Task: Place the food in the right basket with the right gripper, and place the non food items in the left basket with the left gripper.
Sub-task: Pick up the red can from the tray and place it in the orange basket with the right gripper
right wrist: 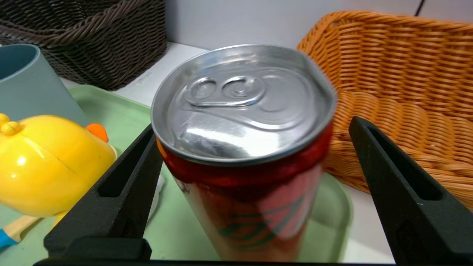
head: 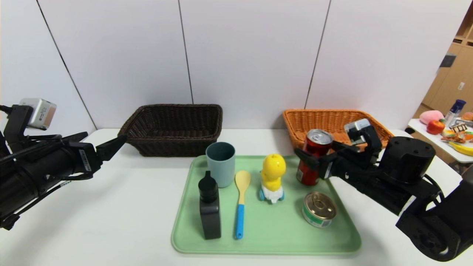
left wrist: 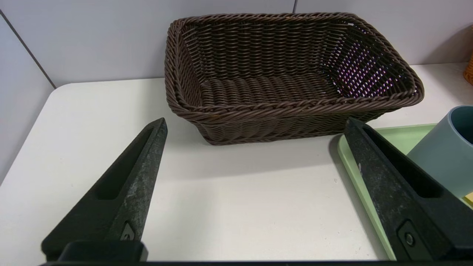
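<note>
The red drink can (head: 308,173) stands at the far right of the green tray (head: 273,229). My right gripper (head: 317,152) is open around the can's upper part. In the right wrist view the can (right wrist: 244,155) sits between the fingers: one finger (right wrist: 125,184) is close against it, the other stands well clear. The short tin (head: 319,210) is nearer on the tray. The grey-blue cup (head: 220,163), black bottle (head: 209,207), wooden spoon (head: 241,201) and yellow duck (head: 272,176) are also on the tray. My left gripper (head: 111,142) hovers open and empty at the left, before the dark basket (left wrist: 288,74).
The orange basket (head: 325,118) stands right behind the can, against the wall. The dark brown basket (head: 173,125) is behind the tray's left corner. A side table (head: 443,142) with toy food lies off to the far right.
</note>
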### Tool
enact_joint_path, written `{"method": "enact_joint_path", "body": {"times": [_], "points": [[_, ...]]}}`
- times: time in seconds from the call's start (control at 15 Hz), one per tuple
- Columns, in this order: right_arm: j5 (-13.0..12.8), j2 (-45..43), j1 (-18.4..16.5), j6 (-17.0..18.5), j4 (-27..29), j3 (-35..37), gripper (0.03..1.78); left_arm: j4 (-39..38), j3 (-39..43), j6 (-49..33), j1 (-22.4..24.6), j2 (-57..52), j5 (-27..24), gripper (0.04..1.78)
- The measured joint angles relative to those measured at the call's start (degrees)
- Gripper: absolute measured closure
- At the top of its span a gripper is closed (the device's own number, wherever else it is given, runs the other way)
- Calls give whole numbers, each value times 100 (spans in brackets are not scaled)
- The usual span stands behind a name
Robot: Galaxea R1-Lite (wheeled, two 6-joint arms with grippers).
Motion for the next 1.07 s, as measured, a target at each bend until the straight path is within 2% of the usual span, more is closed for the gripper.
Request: {"method": "enact_joint_path", "body": {"times": [0.07,0.27,0.4,0.8,1.07], "points": [[0,68,17,6,-9,-52,14,0,6,1,0,0,0,13],[2,162,37,11,-11,-132,60,-22,11,6,2,-1,9,13],[0,166,52,13,-9,-110,81,-23,13,4,2,-9,11,13],[0,-17,129,319,2,72,83,-23,34,9,0,-12,9,13],[-2,-634,57,369,156,-44,83,-23,61,9,2,-33,9,13]]}}
